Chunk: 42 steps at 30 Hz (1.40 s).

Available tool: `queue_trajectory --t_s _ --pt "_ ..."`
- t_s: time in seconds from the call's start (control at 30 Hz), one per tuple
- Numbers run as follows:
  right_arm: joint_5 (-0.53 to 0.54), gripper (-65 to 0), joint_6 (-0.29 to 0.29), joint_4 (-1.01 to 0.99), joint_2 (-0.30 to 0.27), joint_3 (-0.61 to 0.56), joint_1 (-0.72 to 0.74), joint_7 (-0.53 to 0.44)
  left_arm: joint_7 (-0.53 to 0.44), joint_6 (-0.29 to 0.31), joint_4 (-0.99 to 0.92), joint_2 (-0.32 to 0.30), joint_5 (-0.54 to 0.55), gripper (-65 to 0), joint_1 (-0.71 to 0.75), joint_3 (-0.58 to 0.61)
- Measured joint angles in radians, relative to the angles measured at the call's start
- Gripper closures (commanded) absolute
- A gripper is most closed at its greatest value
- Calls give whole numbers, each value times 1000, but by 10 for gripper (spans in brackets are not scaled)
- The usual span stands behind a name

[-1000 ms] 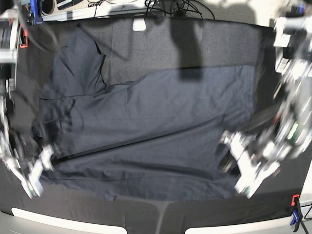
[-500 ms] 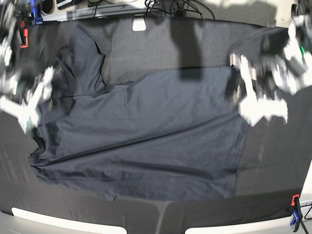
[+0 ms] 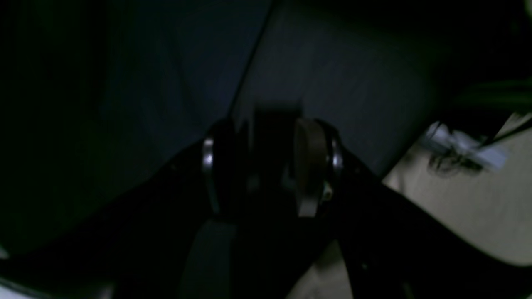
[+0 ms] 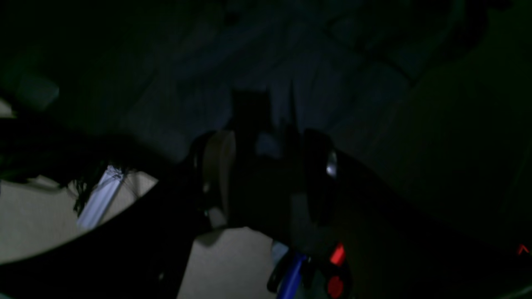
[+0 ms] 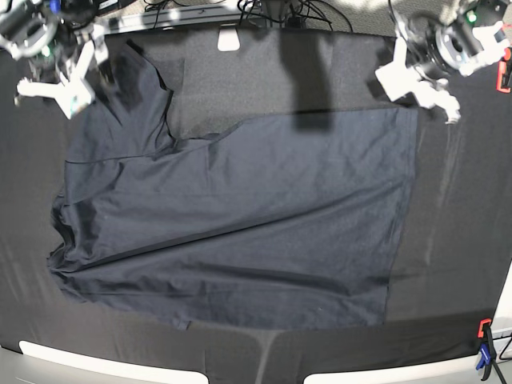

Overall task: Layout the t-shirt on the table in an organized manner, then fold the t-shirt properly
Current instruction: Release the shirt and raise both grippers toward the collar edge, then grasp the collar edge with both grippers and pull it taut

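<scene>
Where t-shirt (image 5: 240, 216) sprawls, creased table (image 5: 464, 240)

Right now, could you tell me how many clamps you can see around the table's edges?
2 for certain: a red clamp at the far corner by the left arm, and a red-and-blue clamp at the near corner on that side. Others may be hidden behind the right arm.

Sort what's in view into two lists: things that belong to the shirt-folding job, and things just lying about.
Job:
- t-shirt
- table
- left gripper
- right gripper

Lying about:
- blue clamp at near corner
- tangled cables beyond far edge
- white tag
</scene>
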<state>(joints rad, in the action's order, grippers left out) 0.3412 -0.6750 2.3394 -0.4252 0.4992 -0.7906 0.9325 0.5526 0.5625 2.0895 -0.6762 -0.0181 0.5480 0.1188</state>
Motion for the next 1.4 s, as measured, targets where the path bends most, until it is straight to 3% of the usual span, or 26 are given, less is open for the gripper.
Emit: queue_trajectory --t_s 0.07,0.2,0.37,0.6,0.87,1.03,1.07,1.13,1.23,1.3,1.4 --pt "0 -260 0 0 -4 0 -5 0 -113 -4 -39 -6 -120 -220 -12 0" --pt "2 -260 0 0 -4 0 -4 -1 -130 -7 -157 -6 -260 -220 -46 0" --pt "3 -260 0 0 -5 0 -5 0 -164 -5 -289 -5 -271 -220 -111 0" --pt "3 -260 0 0 -5 0 -5 -1 -172 -9 -306 -6 -246 -220 -181 14" --pt "3 -260 0 0 -4 0 -5 0 -102 -17 -305 -11 -270 -220 -188 164" --pt "9 -260 0 0 -5 0 -4 0 -130 -120 -305 -11 -340 -220 -188 183" --pt "31 -260 0 0 -5 0 -5 0 -119 -117 -305 -11 -342 -217 -190 183" --pt "100 -260 0 0 -5 0 -5 10 -107 -118 -305 -10 -339 -168 -191 183" --pt "117 -260 0 0 -7 -28 -5 32 -108 -117 -305 -11 -338 0 -191 183" --pt "119 -260 0 0 -12 -66 -5 34 -107 -119 -305 -11 -338 0 -190 183" --pt "36 -260 -1 0 -16 -161 -4 34 -103 -119 -305 -10 -339 0 -190 183"
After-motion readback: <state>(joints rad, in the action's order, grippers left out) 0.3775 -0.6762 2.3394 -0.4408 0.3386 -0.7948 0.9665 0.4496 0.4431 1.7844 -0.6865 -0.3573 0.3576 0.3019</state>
